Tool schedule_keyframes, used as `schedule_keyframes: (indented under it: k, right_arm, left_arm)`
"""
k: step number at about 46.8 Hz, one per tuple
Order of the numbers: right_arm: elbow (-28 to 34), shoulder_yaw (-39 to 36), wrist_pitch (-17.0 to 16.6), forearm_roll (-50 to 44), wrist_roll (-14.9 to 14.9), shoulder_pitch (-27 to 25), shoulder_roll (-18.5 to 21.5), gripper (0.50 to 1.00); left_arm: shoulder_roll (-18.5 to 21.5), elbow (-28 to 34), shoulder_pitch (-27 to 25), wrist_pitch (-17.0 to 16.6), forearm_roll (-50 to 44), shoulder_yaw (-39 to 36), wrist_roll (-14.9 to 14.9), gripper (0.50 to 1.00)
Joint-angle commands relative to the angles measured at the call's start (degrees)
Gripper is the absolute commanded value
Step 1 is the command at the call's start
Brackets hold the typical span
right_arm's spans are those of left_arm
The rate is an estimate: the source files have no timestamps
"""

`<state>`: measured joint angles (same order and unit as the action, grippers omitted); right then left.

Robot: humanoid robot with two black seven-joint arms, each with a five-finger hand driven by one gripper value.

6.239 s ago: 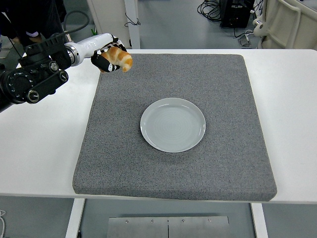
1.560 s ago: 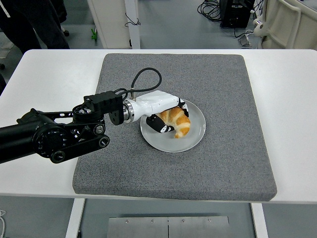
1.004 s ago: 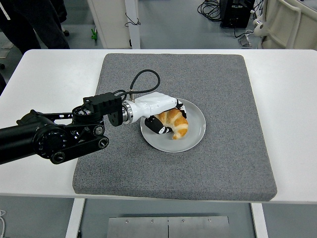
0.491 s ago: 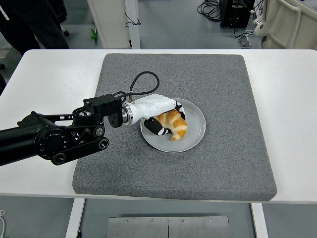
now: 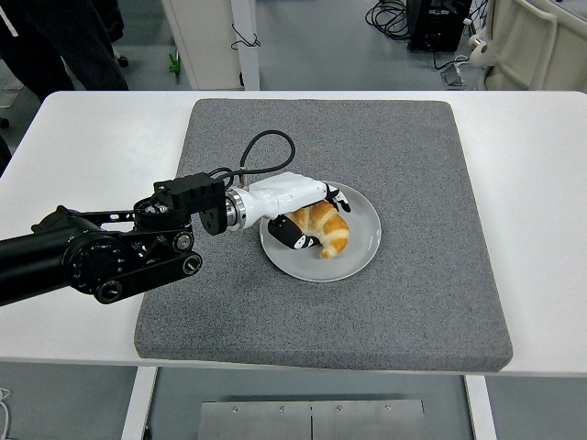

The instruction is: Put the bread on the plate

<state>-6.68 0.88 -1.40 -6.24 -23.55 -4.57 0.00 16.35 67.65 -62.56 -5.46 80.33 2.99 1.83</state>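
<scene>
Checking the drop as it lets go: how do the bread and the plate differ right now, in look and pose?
The bread is golden brown, curved and lumpy; the plate is pale grey, round and smooth. The bread is much smaller and sits about at the plate's centre, while the plate lies flat on the grey mat. The left hand is opening around the bread; nothing grips the plate. Both are mid-mat.

Bright, even overhead light, soft shadows, sharp focus throughout.

Golden-brown bread, pale grey plate
</scene>
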Motion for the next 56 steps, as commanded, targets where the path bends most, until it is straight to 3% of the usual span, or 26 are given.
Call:
schedule_keyframes:
  k: [1,23,28,36,44,50,56]
  right_arm:
    - [0.0,0.0,0.0,0.0,0.0,0.0,0.0,1.000]
    - [0.0,0.0,0.0,0.0,0.0,0.0,0.0,1.000]
    - [0.0,0.0,0.0,0.0,0.0,0.0,0.0,1.000]
    - [0.0,0.0,0.0,0.0,0.0,0.0,0.0,1.000]
    - [0.0,0.0,0.0,0.0,0.0,0.0,0.0,1.000]
    - [0.0,0.0,0.0,0.0,0.0,0.0,0.0,1.000]
    - [0.0,0.0,0.0,0.0,0.0,0.0,0.0,1.000]
  left_arm:
    - [0.0,0.0,0.1,0.0,0.0,-0.1,0.5,0.783]
    - [0.2,0.1,0.1,0.0,0.0,0.1,1.4,0.874]
    - [0.6,0.3,0.0,0.8,-2.4,0.6,2.1,0.931]
    - [1.7,0.3,-1.2,5.7,-12.0,1.4,3.6,0.954]
    - [2.5,0.3,-1.5,9.9,-13.7,6.4,5.0,0.955]
    - [3.5,0.2,-1.0,12.0,-18.2,10.4,7.1,0.961]
    - [4.6,-0.2,-0.9,11.9,-24.4,11.3,8.4,0.965]
